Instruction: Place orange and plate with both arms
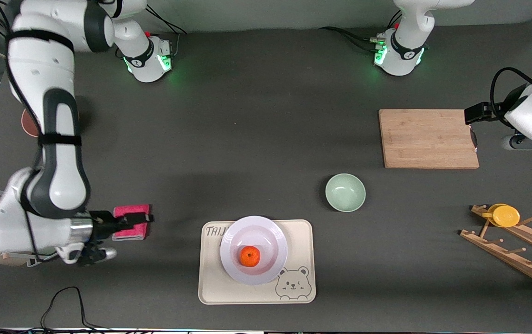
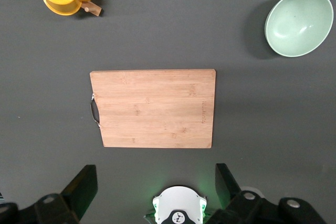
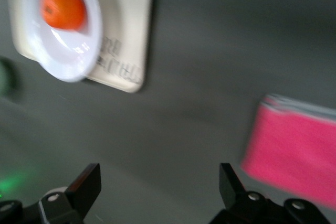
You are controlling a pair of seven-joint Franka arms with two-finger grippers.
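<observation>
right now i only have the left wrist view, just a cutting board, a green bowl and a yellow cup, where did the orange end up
Observer: The orange sits in the plate.
Operator: and where's the plate
Observer: On the cream bear tray, nearer the front camera than the green bowl.
Operator: is the right gripper near it
Observer: No. The right gripper is open and empty over a folded pink towel, toward the right arm's end of the table.

Robotics lab bench: two white jointed robot arms (image 1: 57,153) bolted on a dark grey matte table (image 1: 247,139), green-lit bases, loose black cables (image 1: 61,301), staged kitchenware.
</observation>
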